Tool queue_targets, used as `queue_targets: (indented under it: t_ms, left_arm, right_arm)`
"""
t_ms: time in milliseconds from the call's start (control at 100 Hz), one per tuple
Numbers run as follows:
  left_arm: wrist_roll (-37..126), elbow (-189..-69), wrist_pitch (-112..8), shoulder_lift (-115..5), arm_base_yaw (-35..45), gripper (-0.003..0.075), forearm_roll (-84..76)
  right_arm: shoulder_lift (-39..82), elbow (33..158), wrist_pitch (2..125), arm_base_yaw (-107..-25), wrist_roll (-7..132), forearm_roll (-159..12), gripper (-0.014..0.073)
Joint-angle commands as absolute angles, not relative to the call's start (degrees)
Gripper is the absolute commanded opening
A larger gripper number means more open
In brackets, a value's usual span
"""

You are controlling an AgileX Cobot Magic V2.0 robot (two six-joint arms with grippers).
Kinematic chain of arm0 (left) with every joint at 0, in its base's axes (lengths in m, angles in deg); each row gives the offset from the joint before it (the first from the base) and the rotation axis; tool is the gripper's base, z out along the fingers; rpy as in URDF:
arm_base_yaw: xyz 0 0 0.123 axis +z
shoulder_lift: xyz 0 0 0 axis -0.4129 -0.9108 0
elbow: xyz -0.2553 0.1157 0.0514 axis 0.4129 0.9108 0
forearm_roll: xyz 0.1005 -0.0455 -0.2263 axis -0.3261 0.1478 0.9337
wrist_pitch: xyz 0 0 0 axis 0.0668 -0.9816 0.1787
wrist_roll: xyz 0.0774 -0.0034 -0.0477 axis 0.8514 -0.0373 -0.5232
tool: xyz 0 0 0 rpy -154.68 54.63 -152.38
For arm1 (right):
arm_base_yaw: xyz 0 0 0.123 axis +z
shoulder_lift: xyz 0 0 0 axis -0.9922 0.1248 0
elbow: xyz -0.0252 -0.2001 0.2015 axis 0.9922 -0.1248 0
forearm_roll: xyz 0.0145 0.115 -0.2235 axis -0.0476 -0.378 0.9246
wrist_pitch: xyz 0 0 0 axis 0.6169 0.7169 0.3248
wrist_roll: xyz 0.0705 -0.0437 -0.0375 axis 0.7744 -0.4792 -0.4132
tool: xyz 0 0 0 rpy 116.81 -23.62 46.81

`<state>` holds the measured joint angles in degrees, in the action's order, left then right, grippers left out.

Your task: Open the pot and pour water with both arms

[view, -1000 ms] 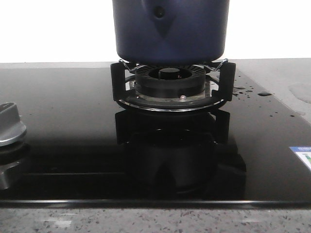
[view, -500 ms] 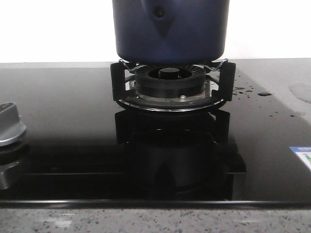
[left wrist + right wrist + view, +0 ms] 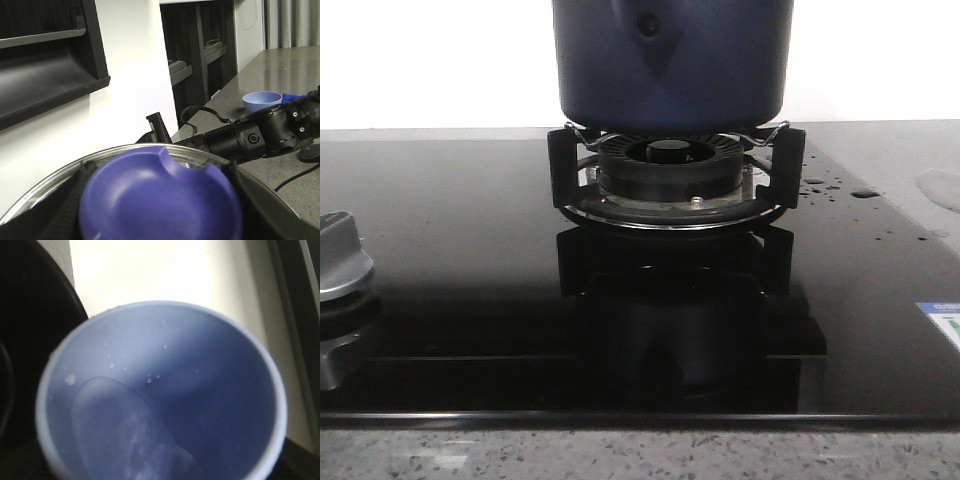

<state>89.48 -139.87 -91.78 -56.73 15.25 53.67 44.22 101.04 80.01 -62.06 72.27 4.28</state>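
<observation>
1. We see the pot (image 3: 670, 60) sitting squarely on the black burner ring (image 3: 670, 170), its rounded bottom edge on the pan supports, the triangular handle mount and round rivet facing us.
2. The burner ring is our landmark: in front of it, the glossy black surface (image 3: 470, 260) mirrors the pot and the supports.
3. Left of the burner ring and nearer us, a silver control knob (image 3: 340, 258) sits at the frame edge.
4. Right of the burner ring, water droplets (image 3: 830, 186) are scattered on the glass; nearer us on that side there's a label sticker (image 3: 942, 325).
5. In the left wrist view, a purple knob (image 3: 160, 197) fills the lower frame over a glass lid with a metal rim (image 3: 75, 167). Dark shapes flank the knob, but we can't tell whether the left tool is spread or pinching it.
6. Beyond the lid, the other black arm (image 3: 260, 132) stretches across a grey counter, with a small pale-blue bowl (image 3: 261, 101) behind it.
7. In the right wrist view, a pale-blue cup (image 3: 160, 390) fills the frame, its mouth facing the camera, with droplets and clear water inside. The right tool is hidden, so we can't tell its state.
</observation>
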Motion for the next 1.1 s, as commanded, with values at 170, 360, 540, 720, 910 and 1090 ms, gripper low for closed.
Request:
queue_targets:
  t_ms: [170, 360, 540, 720, 910, 1090]
  left_arm:
    - [88.9, -141.6, -90.6, -55.6, 15.4, 0.0239, 58.3]
    - [88.9, -141.6, -90.7, -55.6, 15.4, 0.0239, 57.2]
    - [88.9, -141.6, -90.7, -55.6, 15.4, 0.0239, 57.2]
    - [88.9, -141.6, -90.7, -55.6, 15.4, 0.0239, 57.2]
    - [88.9, -141.6, -90.7, -55.6, 15.4, 0.0239, 57.1]
    - [88.9, -141.6, -90.6, -55.6, 15.4, 0.0239, 56.9]
  right_arm:
    - [43.8, 105.6, 78.2, -62.0, 71.4, 17.1, 0.0257]
    - [43.8, 106.5, 73.6, -62.0, 71.4, 31.2, 0.0257]
    - [43.8, 106.6, 72.1, -62.0, 71.4, 39.0, 0.0257]
    - [43.8, 107.0, 70.4, -62.0, 71.4, 45.3, 0.0257]
    - [43.8, 109.7, 70.6, -61.8, 71.4, 49.4, 0.0257]
    - [43.8, 112.7, 71.7, -61.1, 70.9, 49.4, 0.0257]
